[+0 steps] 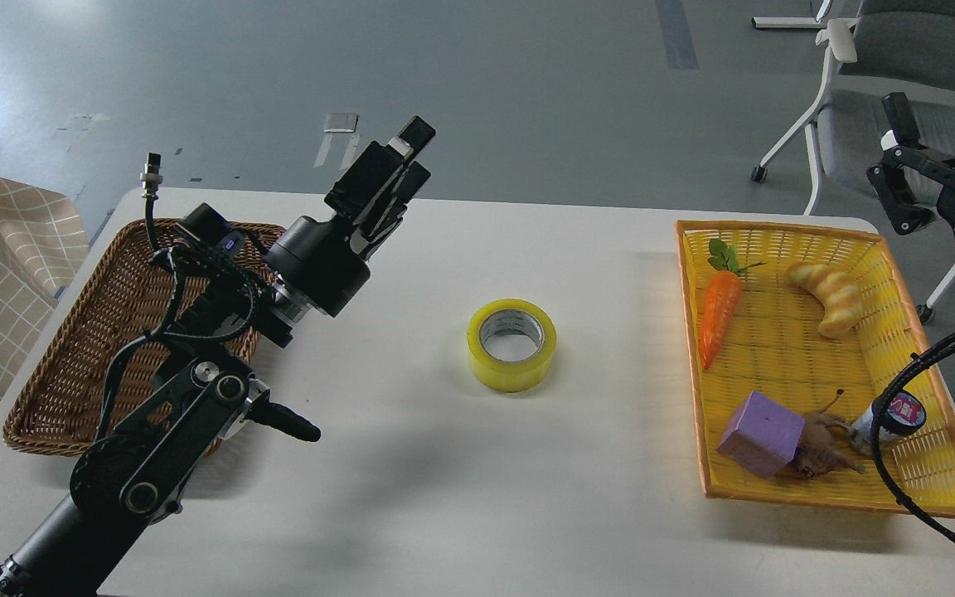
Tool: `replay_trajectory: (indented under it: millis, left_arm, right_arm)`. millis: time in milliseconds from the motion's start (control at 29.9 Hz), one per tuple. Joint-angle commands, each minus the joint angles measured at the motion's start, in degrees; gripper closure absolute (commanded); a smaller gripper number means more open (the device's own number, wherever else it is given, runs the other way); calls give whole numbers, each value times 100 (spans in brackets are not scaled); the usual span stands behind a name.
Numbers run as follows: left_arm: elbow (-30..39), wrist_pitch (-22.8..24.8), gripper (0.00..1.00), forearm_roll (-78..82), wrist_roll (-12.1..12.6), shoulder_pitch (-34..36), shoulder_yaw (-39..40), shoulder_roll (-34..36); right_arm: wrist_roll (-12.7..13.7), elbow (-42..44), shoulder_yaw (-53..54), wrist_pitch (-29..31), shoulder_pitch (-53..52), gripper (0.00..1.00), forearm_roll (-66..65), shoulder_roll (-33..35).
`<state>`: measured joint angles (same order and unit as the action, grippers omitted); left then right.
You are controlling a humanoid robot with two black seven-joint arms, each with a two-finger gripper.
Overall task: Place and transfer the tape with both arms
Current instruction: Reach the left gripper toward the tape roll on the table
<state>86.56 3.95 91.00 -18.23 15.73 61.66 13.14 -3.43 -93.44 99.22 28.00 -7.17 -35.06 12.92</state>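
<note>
The tape (511, 345), a yellow translucent roll with a grey-white core, lies flat on the white table (444, 497) near its middle, touched by nothing. My left gripper (416, 154) is held above the table to the left of and behind the tape, pointing up and right; its fingers stand a little apart and hold nothing. My right gripper (888, 149) is at the far right edge, above the yellow basket's back corner, with fingers spread and empty.
A brown wicker basket (71, 356) sits at the left under my left arm. A yellow basket (900, 274) at the right holds a toy carrot (719, 319), a bread roll (830, 297), a purple block (761, 434) and a small bottle (888, 420). An office chair (884, 99) stands behind.
</note>
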Motion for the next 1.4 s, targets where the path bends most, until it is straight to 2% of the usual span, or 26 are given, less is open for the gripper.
replay_trajectory:
  millis: [0,33,100,134,167,234,368,735,869,1002,1136,1370]
  left_arm:
    - [-61,-228,2,936,300,-17,-364,39]
    - [-61,-237,2,972,633,-26,-461,30]
    - [-61,-245,2,1007,995,-17,-593,48]
    - [-61,-263,2,1034,1266,-8,-724,57]
    - [-61,-263,2,1060,1321,-8,-769,39]
    - [-52,-281,2,1331,1234,0,-961,-5]
    - [-200,-263,2,1824,1225,53,-1349,13]
    - [-1423,-245,2,2616,1234,501,-1560,-49]
    - [-1712,-228,2,2616,1277,799,-2033,-40]
    - [-1766,-228,2,2625,1313,950,-2316,48]
    - [-1731,-228,2,2616,1515,958,-2307,74]
    - [-1563,-228,2,2651,1488,976,-2316,39]
  right_arm:
    - [9,10,1,0,5,0,-10,0]
    - [0,19,1,0,-4,0,-10,0]
    - [0,19,1,0,-13,0,-10,0]
    - [9,19,1,0,-30,0,-1,0]
    - [9,19,1,0,-39,0,-1,0]
    - [9,19,1,0,-57,0,-1,0]
    - [9,19,9,0,-83,0,-1,9]
    - [9,72,27,0,-92,0,-1,44]
    - [9,133,18,0,-179,0,-1,53]
    - [9,133,18,0,-241,0,-1,62]
    - [26,133,27,0,-285,0,-10,123]
    - [26,133,36,0,-285,0,-10,229]
